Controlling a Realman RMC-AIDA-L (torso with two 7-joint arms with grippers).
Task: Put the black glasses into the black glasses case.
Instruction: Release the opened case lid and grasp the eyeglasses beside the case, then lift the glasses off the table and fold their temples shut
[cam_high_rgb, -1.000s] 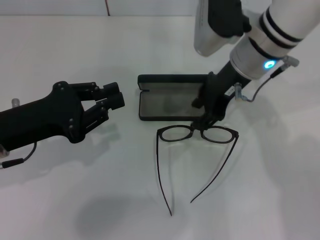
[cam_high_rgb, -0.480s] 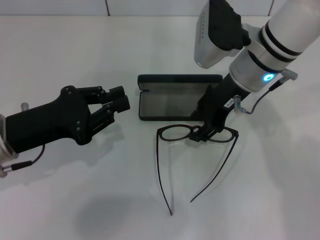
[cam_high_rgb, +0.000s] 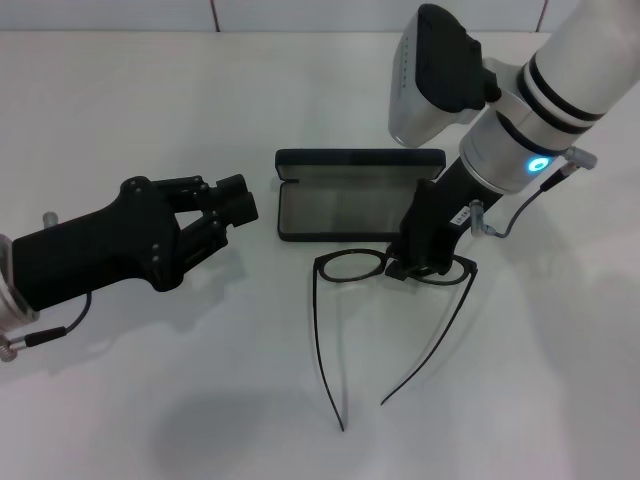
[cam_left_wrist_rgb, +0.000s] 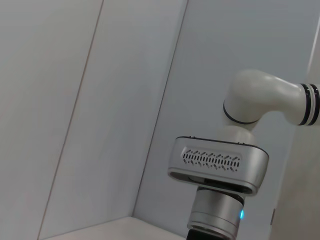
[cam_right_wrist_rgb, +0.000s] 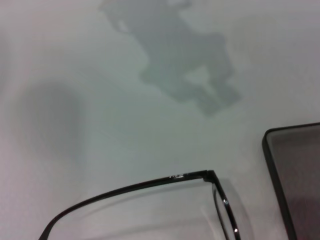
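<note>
My right gripper (cam_high_rgb: 408, 268), black and slim at the end of the white arm with the blue light, is down on the bridge of the black glasses (cam_high_rgb: 352, 268), a thin dark frame with two rounded clear lenses and long slender temples spread open toward me on the white table (cam_high_rgb: 150, 400). Whether my fingers there have closed on the bridge or only straddle it I cannot tell, as my own wrist covers the spot. The black glasses case (cam_high_rgb: 345, 195), a flat rectangular hinged box with rounded corners and a grey lining, lies open just beyond the frame, its lid folded back on the far side. In the right wrist view one temple hinge and lens edge show beside a corner of the case. My left gripper (cam_high_rgb: 238, 200), a chunky black hand, hovers over the table near the case's left end, its fingers close together and holding nothing.
</note>
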